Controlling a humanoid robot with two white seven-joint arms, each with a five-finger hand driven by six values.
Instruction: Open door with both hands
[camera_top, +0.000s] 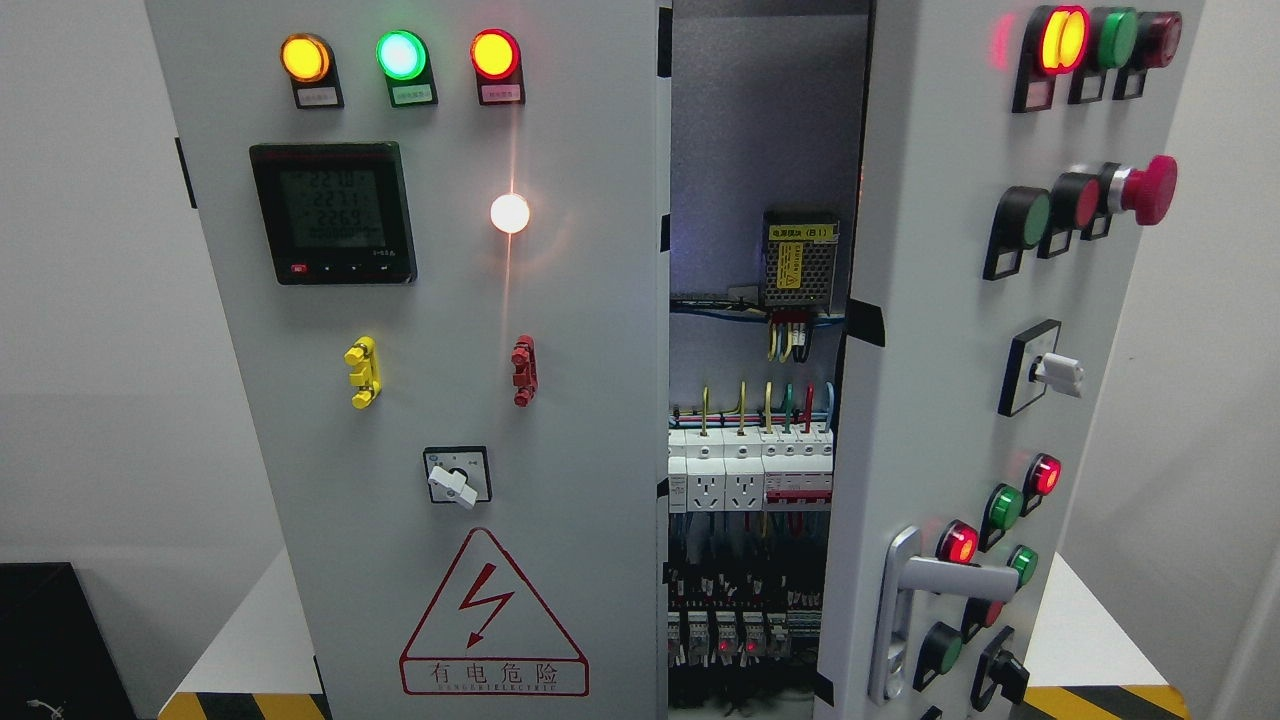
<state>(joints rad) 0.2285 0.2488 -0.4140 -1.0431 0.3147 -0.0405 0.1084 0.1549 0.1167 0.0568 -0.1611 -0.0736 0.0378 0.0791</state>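
Oddly, no robot hand shows anywhere, so grip state can't be told, nor which arm is nearer. The grey metal right-hand cabinet door (930, 330) is swung partly open w/ its silver lever handle (925, 590) low down, lever lying horizontal, near the white tabletop's (1075, 625) right edge. The grey left-hand door (440, 400) looks shut. Through the gap: the cabinet interior holds white breakers (750, 470), coloured wiring, and a metal power supply (798, 262).
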